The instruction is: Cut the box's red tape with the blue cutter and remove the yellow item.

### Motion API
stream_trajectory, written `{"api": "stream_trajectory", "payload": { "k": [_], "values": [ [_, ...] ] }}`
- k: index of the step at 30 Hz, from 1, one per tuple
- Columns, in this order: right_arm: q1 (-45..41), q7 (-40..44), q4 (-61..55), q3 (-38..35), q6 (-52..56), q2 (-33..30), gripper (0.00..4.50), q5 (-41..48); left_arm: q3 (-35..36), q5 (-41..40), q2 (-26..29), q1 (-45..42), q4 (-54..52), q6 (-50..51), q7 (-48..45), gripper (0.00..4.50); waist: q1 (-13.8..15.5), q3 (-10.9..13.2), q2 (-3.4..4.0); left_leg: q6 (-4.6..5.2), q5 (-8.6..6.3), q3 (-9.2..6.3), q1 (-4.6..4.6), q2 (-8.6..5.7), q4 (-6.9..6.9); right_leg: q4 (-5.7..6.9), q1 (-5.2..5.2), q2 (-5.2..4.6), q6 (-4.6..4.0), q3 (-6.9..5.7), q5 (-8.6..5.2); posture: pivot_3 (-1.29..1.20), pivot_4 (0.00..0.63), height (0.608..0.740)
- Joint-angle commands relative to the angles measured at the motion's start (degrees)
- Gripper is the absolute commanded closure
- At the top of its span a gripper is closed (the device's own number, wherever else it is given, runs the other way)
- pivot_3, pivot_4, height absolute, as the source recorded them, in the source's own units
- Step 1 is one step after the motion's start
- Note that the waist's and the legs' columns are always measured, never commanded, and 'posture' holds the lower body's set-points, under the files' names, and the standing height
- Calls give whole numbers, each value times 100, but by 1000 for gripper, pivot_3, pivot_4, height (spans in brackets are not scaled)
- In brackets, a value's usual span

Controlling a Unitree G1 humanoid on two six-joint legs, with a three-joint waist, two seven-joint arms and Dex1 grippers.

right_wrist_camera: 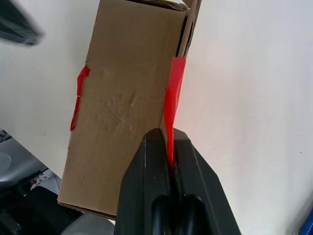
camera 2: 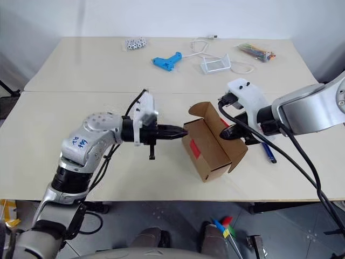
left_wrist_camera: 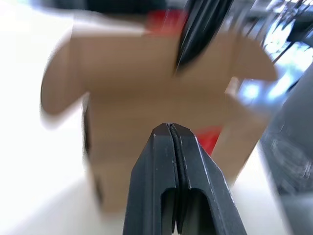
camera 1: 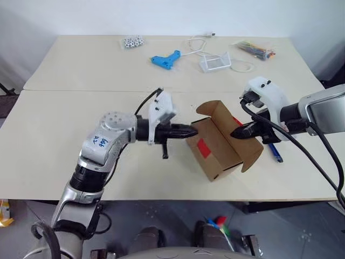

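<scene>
The brown cardboard box [camera 1: 223,145] stands near the table's front edge with its top flaps open. A red tape [camera 1: 204,147] patch shows on the side facing me, and a strip of red tape [right_wrist_camera: 173,93] runs along a flap edge. My right gripper [camera 1: 238,133] is shut on that taped flap. From the left, my left gripper [camera 1: 194,131] points level at the box's upper edge, shut and holding nothing. The blue cutter [camera 1: 275,152] lies on the table to the right of the box, under my right arm. The yellow item is hidden.
Far across the table lie a light-blue pistol-shaped tool [camera 1: 166,59], a clear plastic tray [camera 1: 215,63] with a white cable [camera 1: 197,46], a bundle of coloured ties [camera 1: 256,50] and small white beads [camera 1: 132,42]. The box's lower corner sits close to the table's front edge [camera 1: 161,198].
</scene>
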Motion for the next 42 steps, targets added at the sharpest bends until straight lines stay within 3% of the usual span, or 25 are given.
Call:
{"api": "stream_trajectory", "payload": {
  "k": [1, 12, 20, 27, 35, 39, 42],
  "values": [
    [-89, -26, -123, 20, 6, -40, 4468, 78, -104, 38, -190, -143, 63, -132, 205, 4500, -21, 0, 0, 0, 0, 0, 1, 0, -2, 2, 0, 2, 0, -1, 0, 0, 150, 740],
    [52, -68, -247, -19, -190, -32, 4468, 78, -1280, 1249, -671, -60, 879, -774, 780, 4500, -9, 1, -3, -1, 0, 5, 4, -12, -2, 5, 0, 4, 0, 1, 0, 0, 150, 740],
    [302, 3, 122, -346, -31, -421, 4468, -320, -1635, 1115, 266, 397, 263, 46, 54, 4500, -16, -4, -9, -1, 0, 3, 13, 5, 0, 11, 5, 4, -2, 4, -1, 0, 150, 740],
    [223, 744, 465, -662, 614, -299, 4468, -1484, -1671, 1343, 515, 631, 665, -67, 162, 4500, -14, -9, -7, 2, 1, 13, 24, 4, 17, 9, 19, 1, -6, 23, 0, 0, 150, 740],
    [618, 1814, 378, -968, 867, -272, 4468, -2700, -1278, 1000, 831, 1138, 392, -45, -13, 4500, -6, -19, -7, 4, 2, -3, 60, 3, 23, -8, 70, -1, -9, 22, 0, 0, 150, 740],
    [815, 2162, 268, -1107, 867, -203, 4468, -2997, -965, 870, 1156, 1385, 251, -80, -142, 4500, -40, -14, -4, 7, 2, 2, 63, -6, 22, -8, 68, -9, -10, 33, 0, 0, 150, 740],
    [974, 2246, 224, -1254, 867, -43, 4468, -3084, -709, 867, 1012, 1364, 364, -329, 84, 4500, -28, -11, -7, 6, 3, -2, 25, -2, 27, 8, 26, -7, -9, 30, 0, 0, 150, 740]
  ]
}}
